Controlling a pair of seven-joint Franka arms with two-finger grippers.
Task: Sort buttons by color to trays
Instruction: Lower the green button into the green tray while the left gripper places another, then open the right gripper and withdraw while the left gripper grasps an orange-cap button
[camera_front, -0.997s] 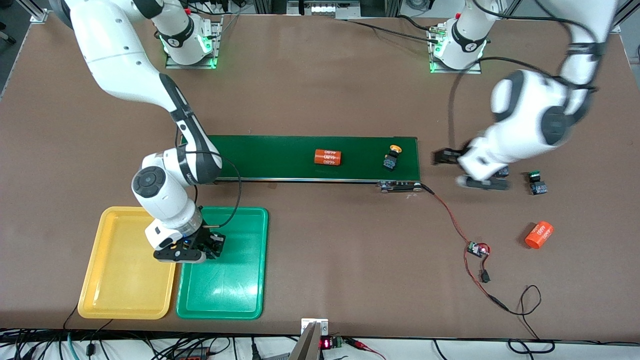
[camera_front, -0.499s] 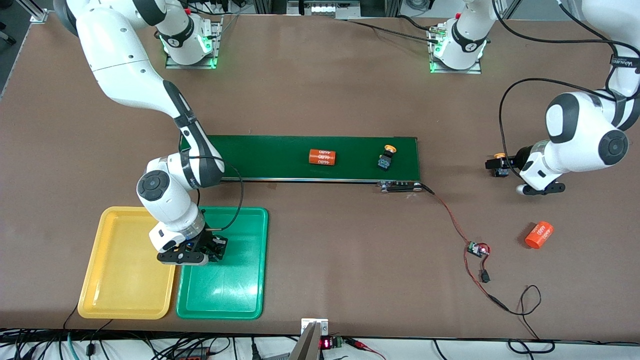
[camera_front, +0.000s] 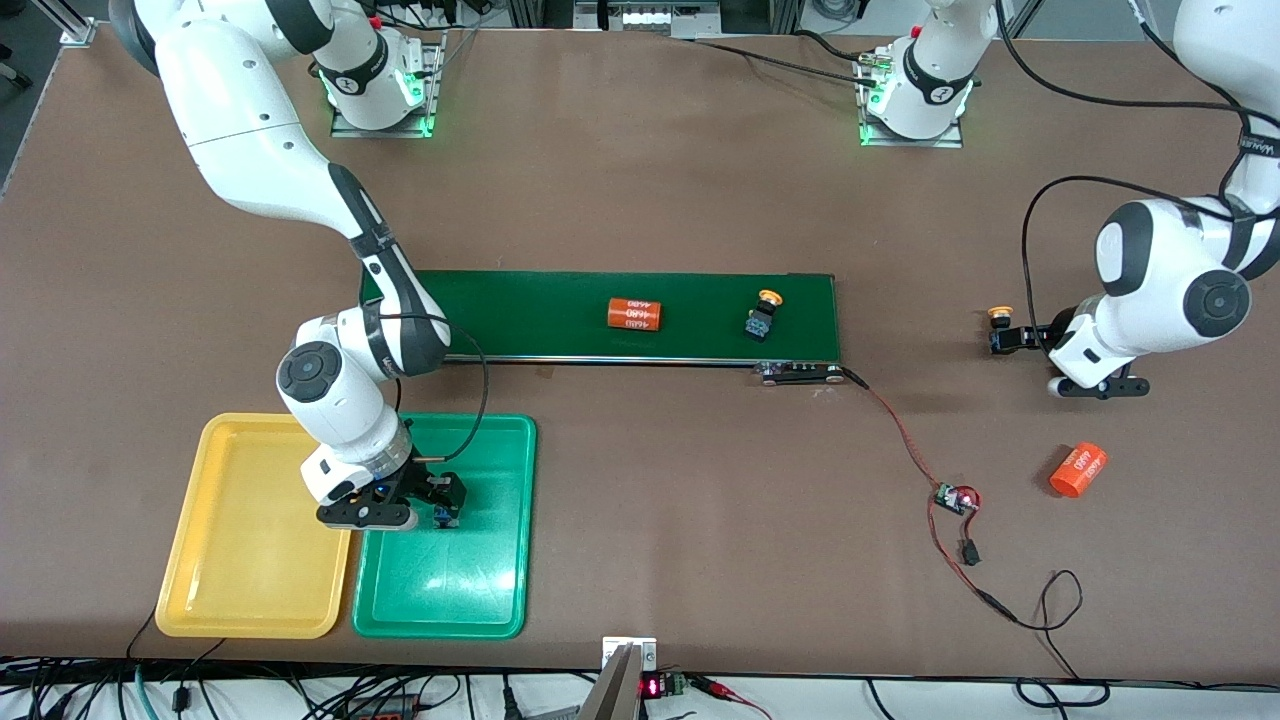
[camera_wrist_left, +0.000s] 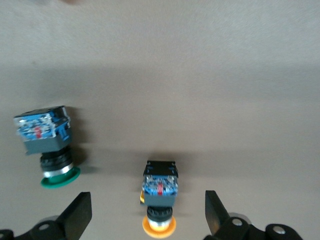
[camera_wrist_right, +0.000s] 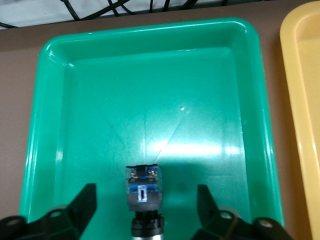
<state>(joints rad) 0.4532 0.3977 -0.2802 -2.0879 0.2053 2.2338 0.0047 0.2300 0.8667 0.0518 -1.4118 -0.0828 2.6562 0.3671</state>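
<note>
Two grippers stand wide open, holding nothing. The right gripper straddles a button lying in the green tray, beside the yellow tray. The left gripper brackets a yellow-capped button on the table, a green-capped button beside it. Small, stiff and probably light; its blocky body offers flatter sides to pinch than the round cap.

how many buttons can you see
4: yellow-capped button on the conveyor belt; yellow-capped and green-capped buttons on the table by the left hand; one button in the green tray under the right hand.
</note>
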